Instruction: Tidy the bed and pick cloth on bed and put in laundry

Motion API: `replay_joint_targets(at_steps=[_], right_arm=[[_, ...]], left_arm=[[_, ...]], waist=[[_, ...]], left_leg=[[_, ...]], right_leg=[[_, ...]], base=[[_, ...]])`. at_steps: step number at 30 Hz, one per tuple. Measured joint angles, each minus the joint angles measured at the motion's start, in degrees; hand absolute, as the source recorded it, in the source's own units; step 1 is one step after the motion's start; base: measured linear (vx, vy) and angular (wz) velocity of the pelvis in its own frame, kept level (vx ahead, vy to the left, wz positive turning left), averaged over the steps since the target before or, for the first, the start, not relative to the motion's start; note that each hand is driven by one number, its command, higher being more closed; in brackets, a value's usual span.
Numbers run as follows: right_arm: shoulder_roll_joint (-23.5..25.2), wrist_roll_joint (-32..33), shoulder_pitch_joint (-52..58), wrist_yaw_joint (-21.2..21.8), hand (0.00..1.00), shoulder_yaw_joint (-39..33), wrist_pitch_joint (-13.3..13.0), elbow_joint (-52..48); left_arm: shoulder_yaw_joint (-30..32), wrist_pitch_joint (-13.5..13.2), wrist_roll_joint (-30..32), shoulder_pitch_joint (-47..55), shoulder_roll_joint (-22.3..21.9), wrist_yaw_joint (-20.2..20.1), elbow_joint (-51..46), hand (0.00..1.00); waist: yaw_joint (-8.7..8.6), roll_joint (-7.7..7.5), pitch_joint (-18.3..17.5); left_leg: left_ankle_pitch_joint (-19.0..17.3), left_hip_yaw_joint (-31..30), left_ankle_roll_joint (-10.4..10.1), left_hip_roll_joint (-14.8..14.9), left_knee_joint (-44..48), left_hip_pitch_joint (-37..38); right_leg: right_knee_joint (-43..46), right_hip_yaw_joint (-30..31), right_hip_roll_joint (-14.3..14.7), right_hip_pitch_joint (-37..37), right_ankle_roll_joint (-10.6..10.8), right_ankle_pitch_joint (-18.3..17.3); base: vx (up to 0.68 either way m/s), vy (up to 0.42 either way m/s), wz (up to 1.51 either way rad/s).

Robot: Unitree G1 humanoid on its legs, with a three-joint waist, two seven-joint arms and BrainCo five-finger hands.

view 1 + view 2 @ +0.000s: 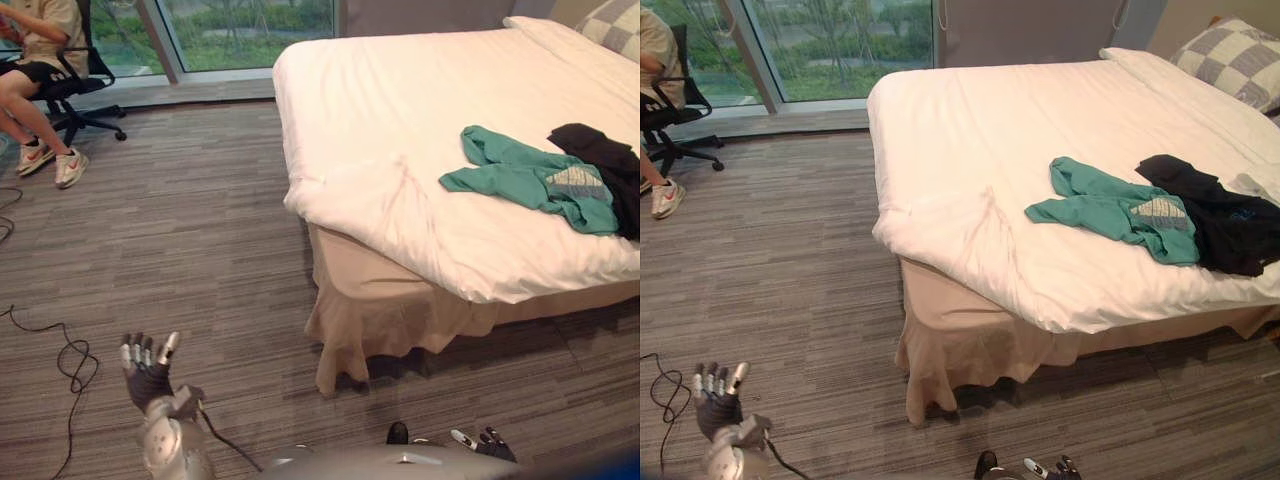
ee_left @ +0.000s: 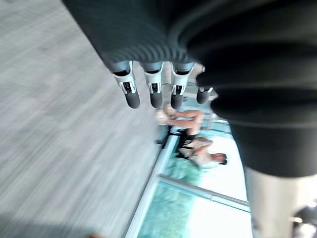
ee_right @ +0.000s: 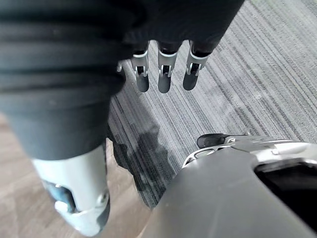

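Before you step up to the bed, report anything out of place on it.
Two garments lie crumpled on the white cover near its front edge: a teal top, sleeves sprawled, and a black garment bunched against it, the two touching. The cover is creased toward the near corner. Nothing looks spilled or damaged.

The bed [image 1: 400,130] takes the upper right of the frame, its white cover mostly smooth (creased near the front corner). At right on it lie a teal garment [image 1: 510,175] and, touching it, a black garment [image 1: 600,155]. A checked pillow [image 1: 612,25] sits top right. A beige skirt [image 1: 380,310] hangs to the grey striped carpet [image 1: 180,250].
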Motion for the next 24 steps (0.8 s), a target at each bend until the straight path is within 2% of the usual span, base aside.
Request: replay_joint_targets(at_steps=[2,3,4,5,7,9,10,12,14,16,20,22,24], right_arm=[[-0.1,-0.2,0.6,0.9,0.00,1.2,-0.7,-0.3],[-0.1,-0.3,1.1,1.1,0.00,1.6,-1.0,-0.9],[-0.1,-0.6,1.4,1.1,0.00,2.0,-1.2,-1.2],[-0.4,-1.3,1.8,1.2,0.00,2.7,-1.3,-1.4],[-0.9,-1.3,2.5,1.1,0.00,2.7,-1.2,-1.4],[-1.2,-1.3,2.6,1.0,0.00,2.6,-1.2,-1.6],[-1.2,-1.3,2.6,0.9,0.00,2.6,-1.2,-2.0],[-1.9,-1.3,2.3,0.9,0.00,2.6,-1.1,-3.0],[-2.2,-1.2,1.9,0.9,0.00,2.6,-1.2,-3.7],[-2.9,-1.2,1.2,0.9,0.00,2.5,-1.0,-4.3],[-4.2,-1.2,0.1,1.2,0.00,2.5,0.1,-6.0],[-5.0,-1.3,-0.8,2.0,0.00,2.5,0.3,-7.3],[-5.0,-1.3,-1.3,2.3,0.00,2.6,0.3,-8.8]], left_arm=[[1.3,0.5,3.5,-6.3,6.4,1.7,-6.0,0.00],[1.3,2.4,7.3,-10.7,10.6,3.5,-8.3,0.00],[1.2,3.8,9.6,-12.9,12.5,4.5,-9.5,0.00],[0.6,6.4,13.8,-17.5,15.3,6.3,-11.8,0.00],[-1.2,9.3,19.3,-22.5,15.3,8.8,-13.0,0.00],[-6.4,13.1,23.9,-27.2,14.9,12.1,-12.9,0.00],[-7.9,14.0,25.0,-28.4,14.5,12.7,-12.9,0.00],[-13.2,17.5,31.0,-31.4,14.0,16.1,-12.6,0.00],[-15.8,20.1,34.4,-33.7,13.9,18.0,-12.4,0.00],[-18.1,22.0,37.0,-37.2,13.6,19.1,-10.9,0.00],[-23.2,28.4,44.0,-41.1,13.6,19.8,-7.4,0.00],[-27.6,34.5,48.0,-42.9,13.6,19.8,-4.6,0.00],[-29.2,39.5,50.7,-44.4,13.5,19.9,-2.6,0.00]], waist=[[-0.31,-0.24,-0.5],[-0.88,-0.08,-1.1],[-1.37,0.17,-1.5],[-3.06,0.71,-2.0],[-4.12,1.59,-3.2],[-4.60,2.18,-3.2],[-4.84,2.24,-3.2],[-6.48,2.54,-2.8],[-7.30,3.24,-1.3],[-7.63,4.15,0.6],[-9.36,5.51,3.5],[-10.95,5.85,4.4],[-11.71,5.65,5.8]], left_leg=[[-0.2,2.4,-0.4,0.2,0.0,1.0],[-0.1,3.4,-0.6,0.2,0.0,1.2],[-0.1,4.1,-0.6,0.1,0.0,1.2],[-0.2,5.9,-0.7,0.0,0.1,1.5],[-0.2,7.9,-0.7,-0.2,0.4,0.3],[-0.1,9.5,-0.9,-0.4,1.4,-1.6],[0.1,9.9,-1.2,-0.4,1.5,-2.0],[1.1,11.0,-1.6,-0.6,1.7,-3.8],[2.4,12.1,-2.0,-0.8,1.9,-4.6],[4.3,12.6,-1.6,-1.5,2.0,-5.0],[6.7,15.6,-0.3,-2.1,3.1,-5.9],[8.2,17.4,0.2,-2.8,3.4,-7.7],[8.6,18.8,0.3,-2.9,3.5,-8.0]], right_leg=[[0.0,1.7,0.3,0.0,0.0,0.0],[0.0,2.6,0.4,-0.2,0.0,0.0],[0.0,2.8,0.4,-0.4,0.0,0.1],[0.0,3.5,0.4,-0.6,0.0,0.1],[0.3,5.2,0.4,-2.6,-0.1,0.3],[0.4,6.9,0.3,-4.9,-0.3,0.7],[0.4,7.4,0.4,-5.5,-0.5,0.9],[0.4,8.8,0.4,-8.1,-0.9,1.2],[1.2,10.1,0.4,-9.4,-1.2,1.1],[4.6,10.9,-0.1,-11.7,-1.8,-0.4],[11.9,13.4,-0.6,-16.6,-2.6,-4.0],[15.2,14.5,-1.2,-20.1,-2.9,-5.3],[16.5,15.5,-1.1,-21.7,-3.1,-5.7]], base=[[0.04,0.025,-0.41],[0.02,0.017,-0.37],[0.03,0.018,-0.35],[0.03,0.017,-0.34],[0.03,0.011,-0.45],[0.02,-0.020,-0.41],[0.00,-0.040,-0.34],[0.00,-0.063,-0.26],[-0.01,-0.064,-0.27],[-0.04,-0.068,-0.20],[-0.03,-0.075,-0.25],[-0.02,-0.044,-0.20],[-0.04,-0.013,-0.24]])
